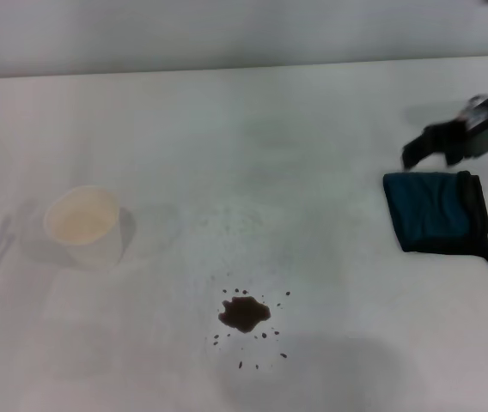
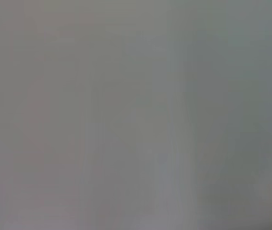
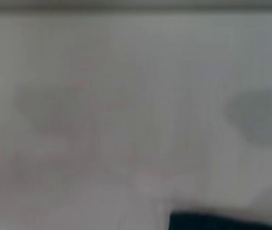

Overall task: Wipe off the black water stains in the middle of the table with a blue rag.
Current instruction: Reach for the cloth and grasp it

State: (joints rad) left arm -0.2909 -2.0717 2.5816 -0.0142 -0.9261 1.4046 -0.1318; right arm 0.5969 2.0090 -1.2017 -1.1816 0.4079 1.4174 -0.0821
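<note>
A: Item one, nearest the robot: the black water stains (image 1: 244, 314), a small dark blotch ringed by specks, lying on the table (image 1: 313, 129) and not yet touched by anything.

B: And taking the stains as the landmark, what is sitting around them?

A: Item two: a white paper cup (image 1: 85, 225), standing upright, to the left of the stains and somewhat farther back, well apart from them. Item three: the blue rag (image 1: 437, 212), lying flat and folded, to the right of the stains and farther back, also well apart, its black loop trailing off one corner.

B: The tools?

A: Item four: the right tool (image 1: 433, 144), hovering just beyond the rag's far edge, farthest from the stains. Its dark fingers are showing as a blur, but they are spread; nothing is visibly held. The left tool is not appearing in any view.

B: Step in hand?

A: By my reading, the approach to the rag; wiping is not begun. The next move is calling for the right tool to settle over the cloth, pinch it, then carry it across to the stains.
</note>
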